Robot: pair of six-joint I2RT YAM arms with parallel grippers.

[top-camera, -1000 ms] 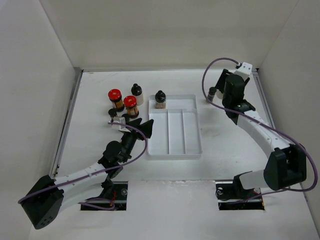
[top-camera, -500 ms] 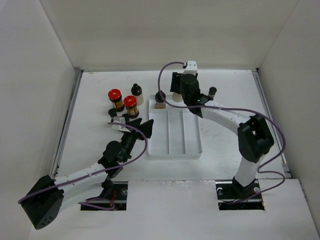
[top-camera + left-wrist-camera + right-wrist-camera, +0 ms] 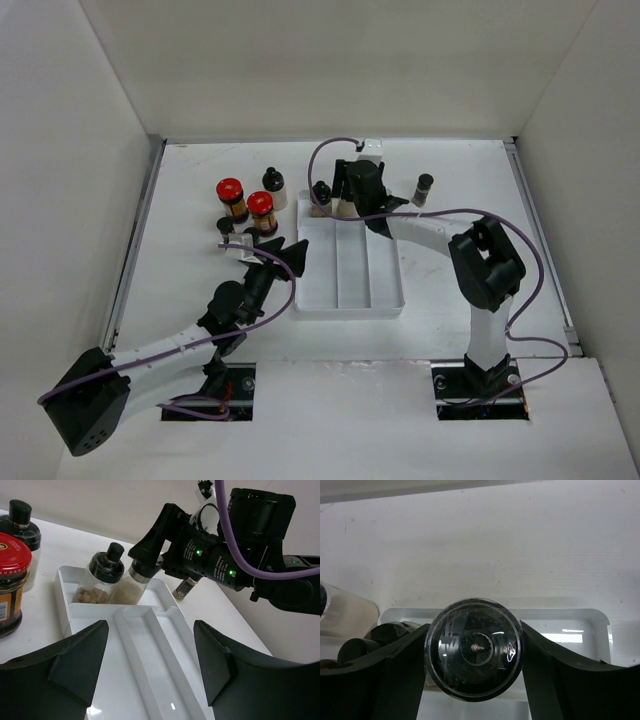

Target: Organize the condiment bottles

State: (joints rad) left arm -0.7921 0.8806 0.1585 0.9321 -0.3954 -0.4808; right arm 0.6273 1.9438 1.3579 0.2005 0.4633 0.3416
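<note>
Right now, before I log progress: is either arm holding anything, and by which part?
The right gripper holds a small black-capped jar of pale powder, jaws clamped on its cap end. The left gripper is open and empty.

The left arm (image 3: 170,345) is stretched low and forward from its base, and the left gripper (image 3: 150,630) is held with jaws spread and nothing between them. The right arm (image 3: 440,232) is bent across leftward, and a black-capped jar (image 3: 472,647) is clamped in the right gripper (image 3: 346,198).
</note>
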